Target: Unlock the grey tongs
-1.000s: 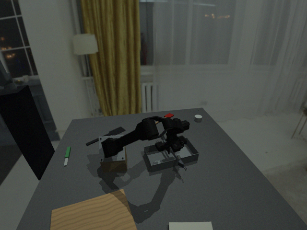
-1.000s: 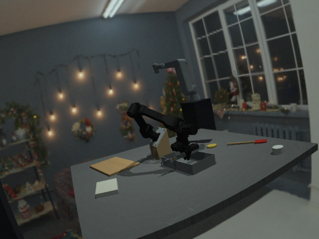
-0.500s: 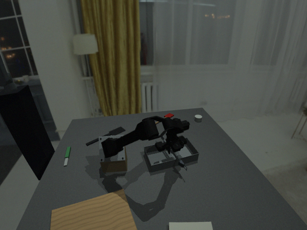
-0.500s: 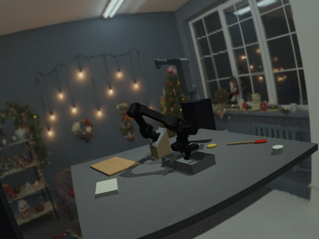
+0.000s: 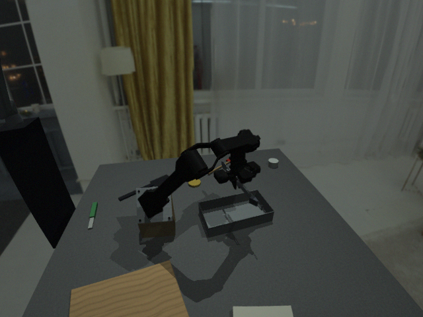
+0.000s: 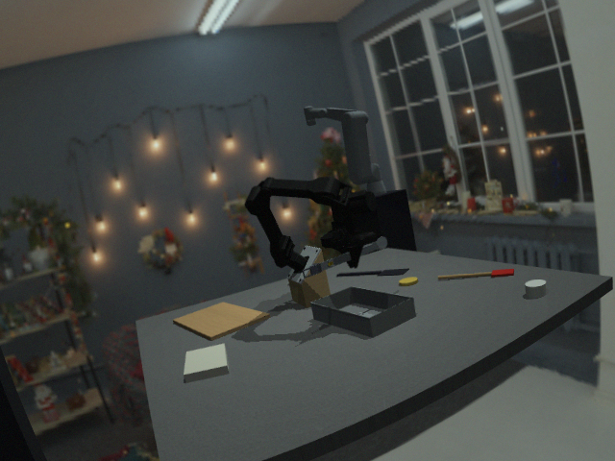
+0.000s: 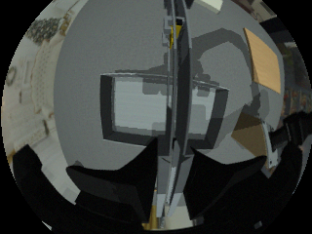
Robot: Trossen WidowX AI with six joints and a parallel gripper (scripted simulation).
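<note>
Grey tongs [image 6: 347, 256] hang above the roasting tin [image 6: 392, 311] — gripper [image 6: 354, 250] fingers clamped narrow on them, the wooden board [image 6: 218, 318] well apart on the bench [image 6: 447, 357].

Dim room: yellow curtain [image 5: 155, 74], white sheers [image 5: 307, 68], fairy lights [image 6: 154, 143] on blue-grey wall, paned window [image 6: 477, 99].
</note>
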